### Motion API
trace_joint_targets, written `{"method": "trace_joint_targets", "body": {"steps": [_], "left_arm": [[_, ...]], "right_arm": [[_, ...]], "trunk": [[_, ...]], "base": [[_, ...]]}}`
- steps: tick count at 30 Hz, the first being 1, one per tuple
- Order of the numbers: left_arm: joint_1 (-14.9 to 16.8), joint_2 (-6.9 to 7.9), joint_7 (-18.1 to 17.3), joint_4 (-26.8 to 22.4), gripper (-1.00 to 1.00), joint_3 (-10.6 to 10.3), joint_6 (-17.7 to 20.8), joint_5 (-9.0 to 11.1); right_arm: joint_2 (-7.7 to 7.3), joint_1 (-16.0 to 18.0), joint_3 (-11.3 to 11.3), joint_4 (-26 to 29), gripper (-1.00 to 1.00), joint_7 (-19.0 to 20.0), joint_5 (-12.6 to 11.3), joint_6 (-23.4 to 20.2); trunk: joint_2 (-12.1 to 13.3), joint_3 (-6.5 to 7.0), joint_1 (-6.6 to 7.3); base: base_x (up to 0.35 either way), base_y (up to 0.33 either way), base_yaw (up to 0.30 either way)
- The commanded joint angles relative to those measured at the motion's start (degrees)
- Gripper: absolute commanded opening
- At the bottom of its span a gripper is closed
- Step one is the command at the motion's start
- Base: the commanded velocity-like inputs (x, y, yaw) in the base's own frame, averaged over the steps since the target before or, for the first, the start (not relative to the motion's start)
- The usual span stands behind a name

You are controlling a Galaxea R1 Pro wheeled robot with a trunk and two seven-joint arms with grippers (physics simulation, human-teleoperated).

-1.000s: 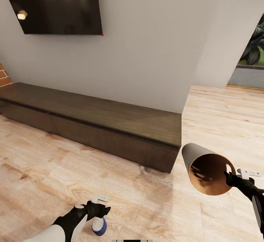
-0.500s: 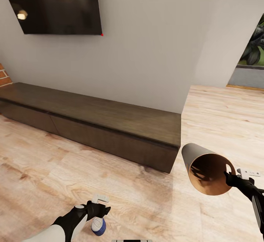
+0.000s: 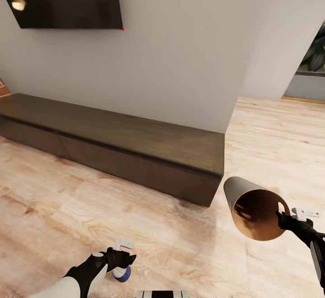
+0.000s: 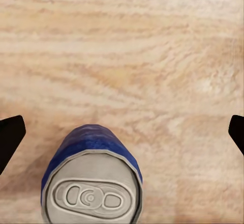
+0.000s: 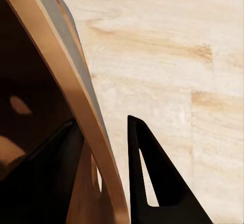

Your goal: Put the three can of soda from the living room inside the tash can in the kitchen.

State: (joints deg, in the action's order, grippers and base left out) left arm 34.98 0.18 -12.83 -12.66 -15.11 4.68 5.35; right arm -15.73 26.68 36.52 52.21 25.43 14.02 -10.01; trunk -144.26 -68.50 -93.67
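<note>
The left gripper [image 3: 121, 261], black-fingered on a white forearm at the near edge of the head view, has a blue-sided aluminium soda can with a silver pull-tab top [image 4: 93, 180] beneath it. In the left wrist view its two dark fingers [image 4: 10, 135] stand wide apart, well clear of the can's sides, so the jaws are open and the can seems to rest on the pale wood-plank floor [image 3: 54, 212]. To take it well, the gripper should probably settle lower, centre the can between the fingers, and close across the body below the rim.

The right gripper [image 3: 289, 220] is clamped on the rim of the round bin, pale grey outside and brown wood-toned inside [image 3: 255, 207], one finger inside the wall and one outside. The bin is held off the floor, tipped with its mouth toward the camera; keeping it steady would ease dropping the can in.

Beyond stand a long dark-brown wooden low cabinet [image 3: 117, 146] against a grey wall and a black wall-mounted screen [image 3: 63, 0].

Counted: one can, one bin, two grippers, one cabinet, one screen
</note>
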Motion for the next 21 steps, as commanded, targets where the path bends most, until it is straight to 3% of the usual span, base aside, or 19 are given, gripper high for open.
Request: {"method": "trace_joint_targets", "body": {"steps": [1, 21], "left_arm": [[0.00, 0.00, 0.00, 0.00, 1.00, 0.02, 0.01, 0.00], [0.00, 0.00, 0.00, -0.04, 1.00, -0.01, -0.02, 0.01]], "right_arm": [[0.00, 0.04, 0.04, 0.08, -1.00, 0.33, -0.66, -0.08], [0.00, 0.04, 0.04, 0.08, -1.00, 0.39, -0.66, -0.09]], "trunk": [[-0.02, -0.22, -0.02], [-0.26, -4.21, -0.48]], "base": [[0.000, 0.000, 0.000], [0.000, 0.000, 0.000]]}}
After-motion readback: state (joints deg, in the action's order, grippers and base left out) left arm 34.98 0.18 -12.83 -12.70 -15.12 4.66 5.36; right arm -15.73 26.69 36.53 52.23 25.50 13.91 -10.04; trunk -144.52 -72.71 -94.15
